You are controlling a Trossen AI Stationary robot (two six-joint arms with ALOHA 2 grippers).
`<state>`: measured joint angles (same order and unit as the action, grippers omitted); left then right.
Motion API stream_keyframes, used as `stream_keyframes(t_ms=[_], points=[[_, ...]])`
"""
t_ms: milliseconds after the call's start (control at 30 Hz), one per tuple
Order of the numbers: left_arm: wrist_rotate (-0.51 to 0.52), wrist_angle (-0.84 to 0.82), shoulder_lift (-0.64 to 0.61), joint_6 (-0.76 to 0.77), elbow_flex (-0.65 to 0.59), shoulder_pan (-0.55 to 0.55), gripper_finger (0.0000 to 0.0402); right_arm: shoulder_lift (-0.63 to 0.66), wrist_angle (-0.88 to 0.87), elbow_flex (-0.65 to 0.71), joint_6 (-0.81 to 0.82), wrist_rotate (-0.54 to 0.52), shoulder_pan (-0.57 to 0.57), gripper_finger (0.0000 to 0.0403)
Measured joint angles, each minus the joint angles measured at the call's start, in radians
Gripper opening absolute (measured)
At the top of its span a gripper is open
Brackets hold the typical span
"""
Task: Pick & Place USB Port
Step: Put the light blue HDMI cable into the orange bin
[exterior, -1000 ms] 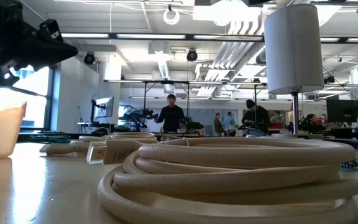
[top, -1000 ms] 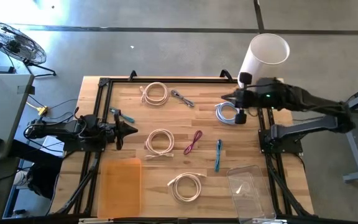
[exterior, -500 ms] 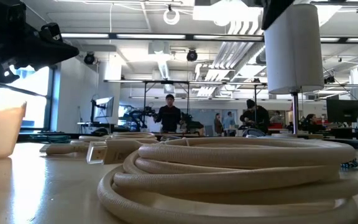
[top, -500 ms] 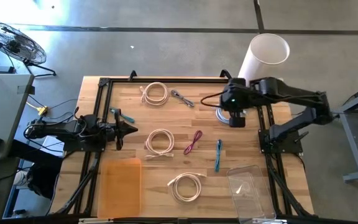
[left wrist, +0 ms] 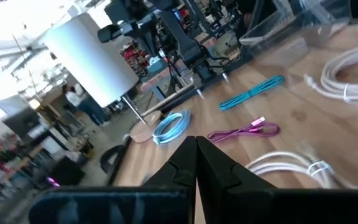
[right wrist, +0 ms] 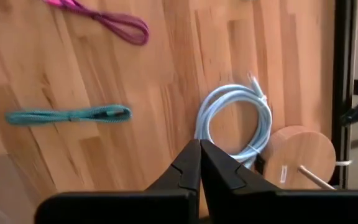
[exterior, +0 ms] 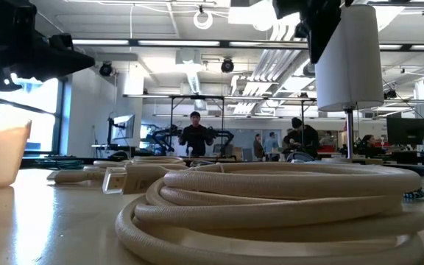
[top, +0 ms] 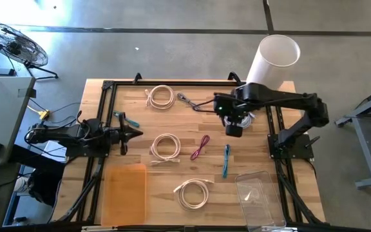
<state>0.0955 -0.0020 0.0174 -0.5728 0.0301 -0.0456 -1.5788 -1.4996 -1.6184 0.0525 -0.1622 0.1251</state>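
Observation:
Several coiled or bundled USB cables lie flat on the wooden table: a light blue coil beside a round wooden stand base, a teal bundle, a magenta one, a grey one and three white coils. My right gripper hangs shut above the table, over the light blue coil's left side, touching nothing; in its wrist view the coil lies just beyond the fingertips. My left gripper waits shut at the table's left, also seen in its wrist view.
A tall white cylinder on a thin post stands at the far right corner. An orange tray sits near left, a clear container near right. Black frame rails run along both sides. People stand in the room behind.
My right arm has lowered its shut gripper toward the light blue coil, turning it on the way. The cables have stayed in place.

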Motion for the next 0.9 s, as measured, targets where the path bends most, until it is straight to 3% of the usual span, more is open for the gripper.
stream_keyframes(t_ms=[200,433,633,800,900], points=[[-0.098,-0.055,-0.001,0.047,0.172,0.0,0.0,-0.053,0.019,0.0,0.0,0.005,-0.003,0.0049],[-0.026,-0.303,0.055,0.084,0.379,0.0,0.0,-0.054,0.093,0.117,0.01,-0.005,0.005,0.0103],[-0.021,-0.325,0.158,0.091,0.397,0.0,0.0011,-0.053,0.202,0.281,0.024,-0.076,0.036,0.0157],[0.008,-0.317,0.249,0.092,0.399,0.0,0.0034,-0.053,0.389,0.398,-0.03,-0.069,0.06,0.02],[0.015,-0.265,0.294,0.092,0.399,0.0,0.0057,-0.053,0.414,0.44,-0.032,-0.07,0.078,0.0216]])
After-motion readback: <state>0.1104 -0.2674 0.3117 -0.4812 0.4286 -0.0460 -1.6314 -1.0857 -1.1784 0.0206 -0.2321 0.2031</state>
